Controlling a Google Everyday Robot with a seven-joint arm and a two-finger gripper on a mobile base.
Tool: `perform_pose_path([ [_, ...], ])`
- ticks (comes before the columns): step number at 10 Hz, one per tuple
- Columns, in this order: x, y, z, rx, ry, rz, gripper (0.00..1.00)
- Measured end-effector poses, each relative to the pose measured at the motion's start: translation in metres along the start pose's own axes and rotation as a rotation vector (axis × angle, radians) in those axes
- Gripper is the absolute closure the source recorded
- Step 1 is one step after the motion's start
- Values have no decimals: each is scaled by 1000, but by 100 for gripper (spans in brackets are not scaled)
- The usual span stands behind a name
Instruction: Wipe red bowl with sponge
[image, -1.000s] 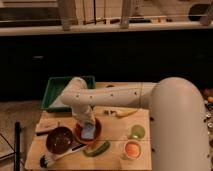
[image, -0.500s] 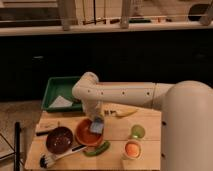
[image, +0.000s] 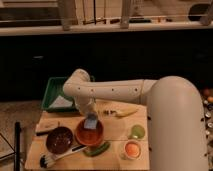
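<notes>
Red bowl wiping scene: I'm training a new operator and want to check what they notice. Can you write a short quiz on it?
1. True or false: the sponge is down at the red bowl, right under the gripper.
2. Which thing sits just left of the red bowl in the picture? A) dark bowl B) banana C) green cup
3. Fill in: the white sheet lies in the green ____.

Key: 1 true; 2 A; 3 tray.
</notes>
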Motion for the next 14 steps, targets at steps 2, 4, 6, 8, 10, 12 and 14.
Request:
perform_pose_path([
  [2,-14,-20,3,-9,-16,-59,95],
  [4,-34,-20,5,-22,-28,-95,95],
  [6,-46,-4,6,-25,-41,-86,95],
  [8,-48,20,5,-22,-43,-47,95],
  [10,-46,38,-1,-12,-28,6,95],
  [12,-43,39,-8,4,-10,22,95],
  [14,-40,35,-14,14,3,20,95],
])
